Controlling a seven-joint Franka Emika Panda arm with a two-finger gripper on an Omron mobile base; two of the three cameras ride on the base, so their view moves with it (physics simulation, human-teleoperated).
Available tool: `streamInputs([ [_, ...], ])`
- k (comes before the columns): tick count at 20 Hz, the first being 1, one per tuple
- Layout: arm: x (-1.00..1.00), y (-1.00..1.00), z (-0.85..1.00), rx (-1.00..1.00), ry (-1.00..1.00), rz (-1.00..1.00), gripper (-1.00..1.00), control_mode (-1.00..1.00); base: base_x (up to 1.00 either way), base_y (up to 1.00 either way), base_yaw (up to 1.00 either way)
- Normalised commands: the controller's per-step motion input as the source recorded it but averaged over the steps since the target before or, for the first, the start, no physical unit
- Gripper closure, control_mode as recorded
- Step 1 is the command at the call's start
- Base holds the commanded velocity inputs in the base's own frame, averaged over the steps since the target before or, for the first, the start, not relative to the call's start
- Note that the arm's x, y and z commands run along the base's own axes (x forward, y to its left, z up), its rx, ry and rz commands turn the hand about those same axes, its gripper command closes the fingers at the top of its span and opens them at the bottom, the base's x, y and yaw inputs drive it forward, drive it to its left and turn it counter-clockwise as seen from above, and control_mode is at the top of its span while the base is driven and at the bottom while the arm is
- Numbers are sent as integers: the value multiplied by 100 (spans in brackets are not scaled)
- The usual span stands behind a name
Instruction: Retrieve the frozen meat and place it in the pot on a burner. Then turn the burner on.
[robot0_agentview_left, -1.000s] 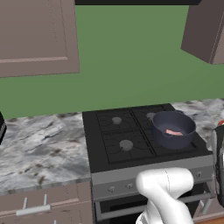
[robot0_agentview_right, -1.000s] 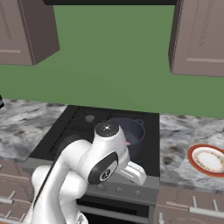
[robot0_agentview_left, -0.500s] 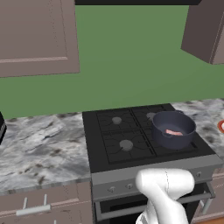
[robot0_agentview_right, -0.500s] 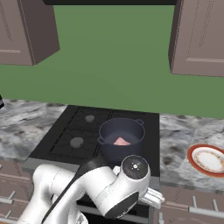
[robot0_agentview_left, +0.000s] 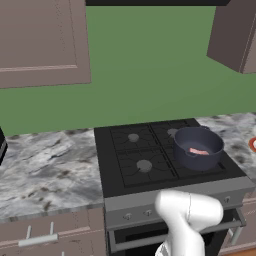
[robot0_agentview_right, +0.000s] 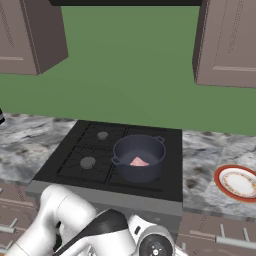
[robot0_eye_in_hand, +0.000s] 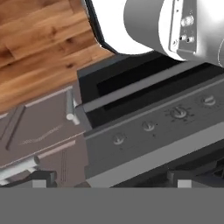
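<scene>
The pot sits on the stove at its front right corner, over the front right burner, and the frozen meat lies flat on the pot's bottom, a small pink strip well inside the rim. From the right base view the same pot shows its two side handles and the meat inside. The bare front left burner and the back left one stand uncovered under the grate.

My arm is folded low in front of the stove, below its front edge. Through my hand view I look at the stove's front panel, where a row of knobs runs along it (four that I can count), with the oven handle and the wooden floor beyond. My gripper barely pokes up at the bottom of that view; I cannot tell whether my fingers are spread or pressed together.

A red-rimmed plate rests on the counter right of the stove, near the counter's front edge.
</scene>
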Motion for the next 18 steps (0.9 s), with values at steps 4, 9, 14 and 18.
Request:
streamInputs([
  [4,-42,32,-69,-22,-43,0,-100,-100,0,0,0],
  [9,-33,48,-64,-29,-36,2,-100,-100,0,0,0],
  [14,-23,48,-49,-29,-19,2,-100,-100,0,0,0],
  [18,-6,11,-29,-2,1,2,-100,-100,0,0,0],
])
